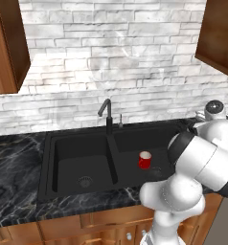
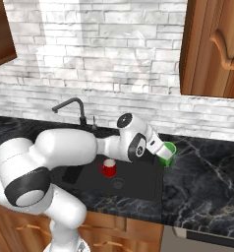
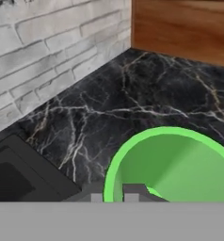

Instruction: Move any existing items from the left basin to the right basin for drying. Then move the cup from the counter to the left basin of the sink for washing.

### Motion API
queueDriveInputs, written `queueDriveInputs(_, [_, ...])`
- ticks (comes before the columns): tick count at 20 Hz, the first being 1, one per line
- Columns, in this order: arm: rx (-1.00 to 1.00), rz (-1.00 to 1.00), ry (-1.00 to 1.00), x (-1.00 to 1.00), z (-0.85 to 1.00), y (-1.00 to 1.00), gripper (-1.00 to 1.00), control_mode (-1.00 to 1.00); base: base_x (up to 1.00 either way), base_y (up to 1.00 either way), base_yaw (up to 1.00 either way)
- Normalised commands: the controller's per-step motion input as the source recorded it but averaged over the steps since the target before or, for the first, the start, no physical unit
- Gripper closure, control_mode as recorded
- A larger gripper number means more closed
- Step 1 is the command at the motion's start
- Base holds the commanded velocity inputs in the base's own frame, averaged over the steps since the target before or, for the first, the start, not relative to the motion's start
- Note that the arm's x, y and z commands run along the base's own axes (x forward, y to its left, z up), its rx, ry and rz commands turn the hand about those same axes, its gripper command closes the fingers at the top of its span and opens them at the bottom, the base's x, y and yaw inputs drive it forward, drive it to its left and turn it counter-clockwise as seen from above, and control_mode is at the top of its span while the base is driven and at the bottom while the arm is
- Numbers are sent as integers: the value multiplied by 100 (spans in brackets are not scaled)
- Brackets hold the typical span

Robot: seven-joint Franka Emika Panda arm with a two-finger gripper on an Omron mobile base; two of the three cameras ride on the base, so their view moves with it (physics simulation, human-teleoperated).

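The red cup [image 1: 144, 160] [image 2: 108, 169] stands upright in the right basin [image 1: 135, 143] [image 2: 136, 179], near its drain. The left basin [image 1: 73, 162] holds nothing but its grey drain. The green cup [image 2: 168, 154] [image 3: 180, 164] is over the black marble counter [image 2: 207, 182] [image 3: 109, 103], just right of the sink. My gripper [image 2: 161, 149] [image 3: 115, 193] is shut on its near rim, one finger inside and one outside. Whether the cup's base touches the counter, I cannot tell.
A slim black faucet [image 1: 106, 112] [image 2: 72, 106] rises behind the ridge between the basins. A wooden cabinet [image 2: 215, 49] hangs above the counter to the right. The white brick wall [image 1: 111, 57] runs behind. A sink corner [image 3: 10, 174] lies left of the cup.
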Motion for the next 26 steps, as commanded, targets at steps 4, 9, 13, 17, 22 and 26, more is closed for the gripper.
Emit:
queueDriveInputs(4, [0, -3, 1, 3, 75, 52, 100, -100, 0, 0, 0])
queueDriveInputs(9, [0, 0, 9, 1, 73, 40, 100, -100, 0, 0, 0])
queueDriveInputs(13, [0, 0, 16, 2, 78, 33, 100, -100, 0, 0, 0])
queueDriveInputs(17, [0, 0, 20, 0, 66, 32, 100, -100, 0, 0, 0])
queueDriveInputs(22, [-1, 1, 14, -5, 18, 53, 100, -100, 0, 0, 0])
queueDriveInputs(26, [-1, 4, 11, -6, -7, 61, 100, -100, 0, 0, 0])
